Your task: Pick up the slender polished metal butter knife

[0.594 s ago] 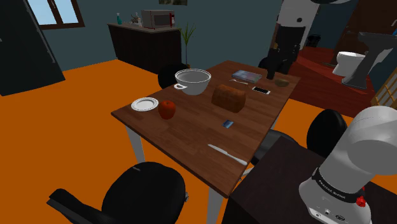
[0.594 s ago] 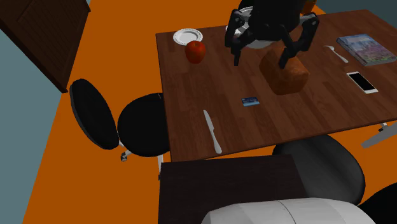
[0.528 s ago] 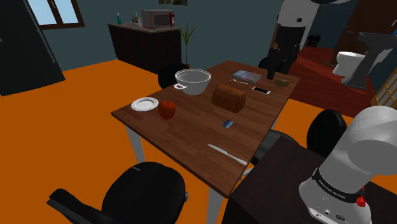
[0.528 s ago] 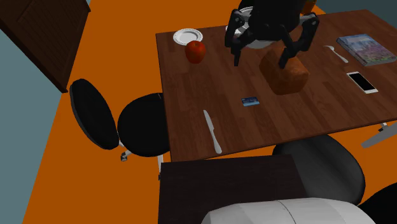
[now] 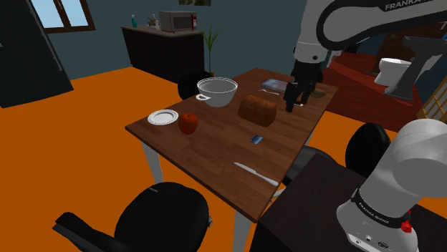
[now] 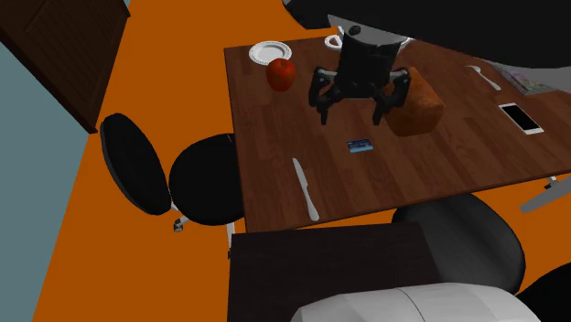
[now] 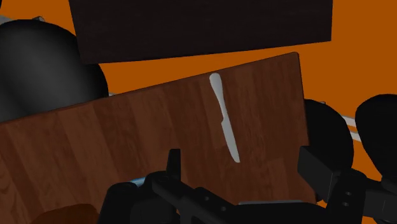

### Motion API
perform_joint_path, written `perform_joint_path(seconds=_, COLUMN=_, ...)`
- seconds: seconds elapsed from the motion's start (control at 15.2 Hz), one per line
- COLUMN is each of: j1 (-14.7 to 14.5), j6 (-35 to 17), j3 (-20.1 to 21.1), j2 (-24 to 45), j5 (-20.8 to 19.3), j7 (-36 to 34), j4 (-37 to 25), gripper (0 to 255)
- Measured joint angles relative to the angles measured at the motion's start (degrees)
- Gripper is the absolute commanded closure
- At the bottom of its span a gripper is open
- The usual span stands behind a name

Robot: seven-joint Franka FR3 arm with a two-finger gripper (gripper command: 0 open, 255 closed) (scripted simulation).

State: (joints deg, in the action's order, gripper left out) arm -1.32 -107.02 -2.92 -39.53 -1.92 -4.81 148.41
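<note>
1. Now the all-black two-finger gripper [image 6: 351,112] is coming lower over the brown wooden table [image 6: 274,174] and sliding clear of the brown bread loaf [image 6: 419,102]. In the second exterior view the loaf is sitting at its 3 o'clock, whereas half a second back the hand was hanging higher, over the loaf.
2. Its fingers are standing wide apart and gripping nothing.
3. The slender silver-grey butter knife [image 6: 305,189] is lying flat and unmoved near the table's stand-side edge, at the gripper's 7 o'clock and well apart from it. A small blue card [image 6: 360,144] is lying near the gripper at 6 o'clock.
4. By my reading, the approach is only getting under way: the hand is heading toward the knife, but more travel and descent are remaining.
5. The word "FRANKA" is showing on the arm's white upper link [image 5: 405,6]; the card's face is proving too small to read.
</note>
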Motion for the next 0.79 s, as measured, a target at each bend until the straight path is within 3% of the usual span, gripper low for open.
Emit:
perform_joint_path(seconds=0.4, j1=-1.5, j6=-14.0, j3=-0.3, j2=7.0, j5=0.0, j7=2.4, j4=6.6, gripper=0)
perform_joint_path(seconds=0.79, j1=-2.9, j6=-29.8, j3=-1.0, j2=20.4, j5=0.2, j7=5.4, j4=8.8, gripper=0)
